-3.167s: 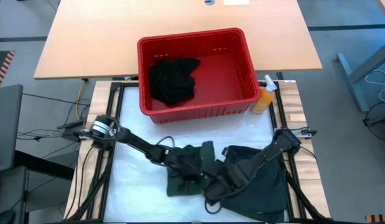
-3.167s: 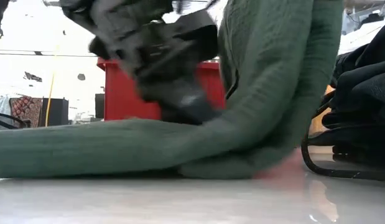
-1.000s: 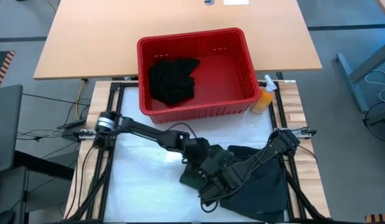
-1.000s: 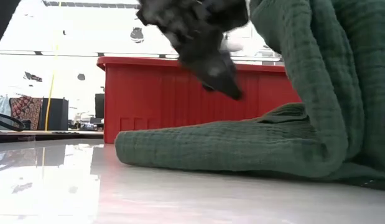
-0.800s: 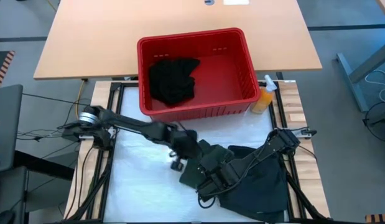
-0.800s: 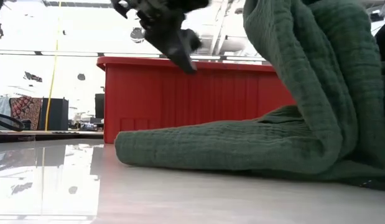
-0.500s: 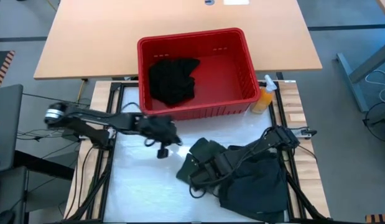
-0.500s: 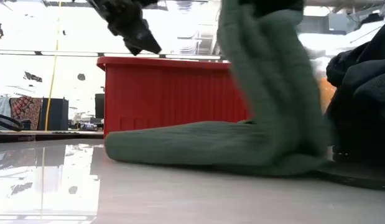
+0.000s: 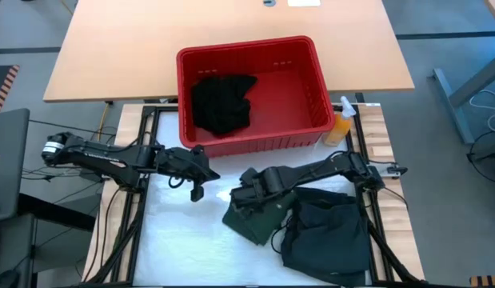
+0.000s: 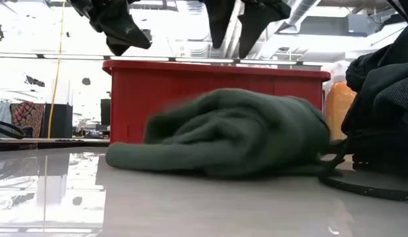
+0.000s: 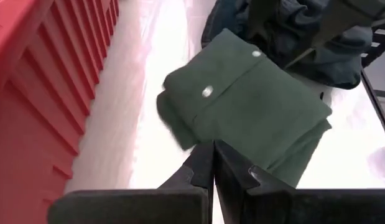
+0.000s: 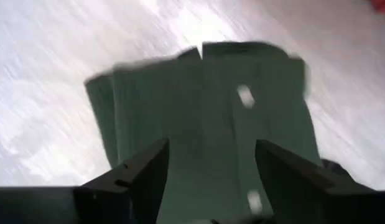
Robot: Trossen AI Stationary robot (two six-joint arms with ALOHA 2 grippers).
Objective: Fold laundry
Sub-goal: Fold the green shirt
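On the tabletop [image 9: 175,232], near its middle and in front of the red basket [image 9: 311,88], we see the green shirt [image 9: 251,222] lying as a compact folded bundle, button placket up; two pale buttons show in the left wrist view. Its long axis runs approx. diagonal in the high view, from near the basket down toward the front edge.

Right claw [image 9: 249,192] hovers directly over the shirt w/ fingers spread wide, nothing between them; the right wrist view looks straight down on the bundle. So the shirt lies just below that claw, and the right arm is clearly the nearer one.

Left claw [image 9: 196,189] sits off to the shirt's left, apart from it, fingers pressed together and empty. From its wrist view the shirt is straight ahead.

Dark garment pile [image 9: 327,236] lies at the right, touching or just overlapping the shirt's right side; can't tell which. Black garment [image 9: 223,104] sits inside the basket. Orange spray bottle [image 9: 340,124] stands just beside the basket's right front corner.

No brands, labels or readable writing that we can make out.
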